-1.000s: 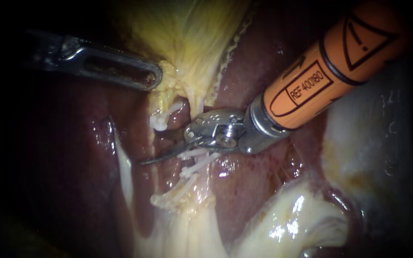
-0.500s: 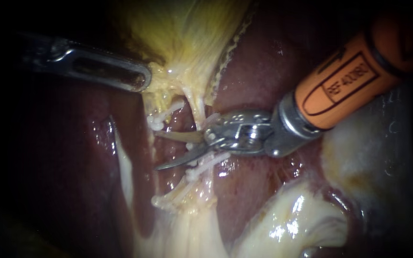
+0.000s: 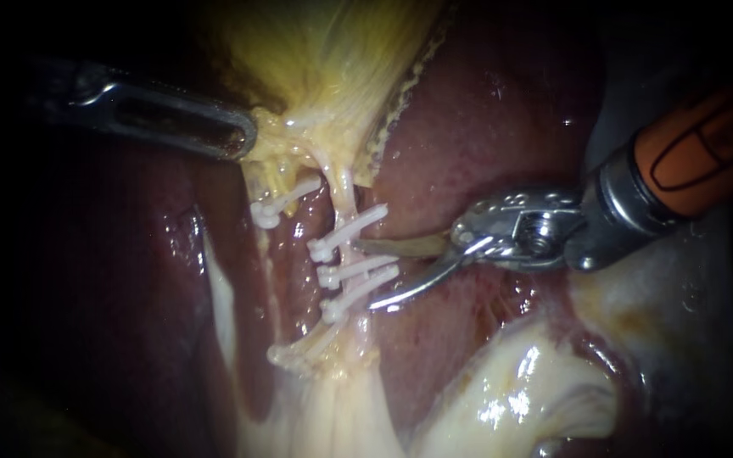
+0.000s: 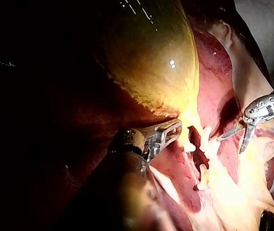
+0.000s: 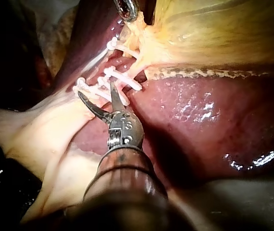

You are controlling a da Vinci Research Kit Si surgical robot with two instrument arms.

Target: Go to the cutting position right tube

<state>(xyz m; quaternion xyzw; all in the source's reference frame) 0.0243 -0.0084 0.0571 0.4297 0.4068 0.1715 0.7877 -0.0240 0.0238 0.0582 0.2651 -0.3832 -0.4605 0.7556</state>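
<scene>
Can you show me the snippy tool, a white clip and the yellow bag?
right instrument (image 3: 366, 273), endoscope view, between its open blade tips.
clip (image 3: 365, 220), endoscope view, middle of its white bar.
gallbladder (image 3: 332, 59), endoscope view, on its yellow wall.

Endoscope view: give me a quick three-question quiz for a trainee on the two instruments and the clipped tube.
1. True or false: the blades of the right instrument are shut.
2. Pick one: the left instrument grips A) a clip, B) the gallbladder, C) nothing.
3. Fill the gap: the right instrument's tips lie next to the white ____ that cross the right tube.

Key: 1 false, a gap shows between the blades; 2 B; 3 clips.
</scene>
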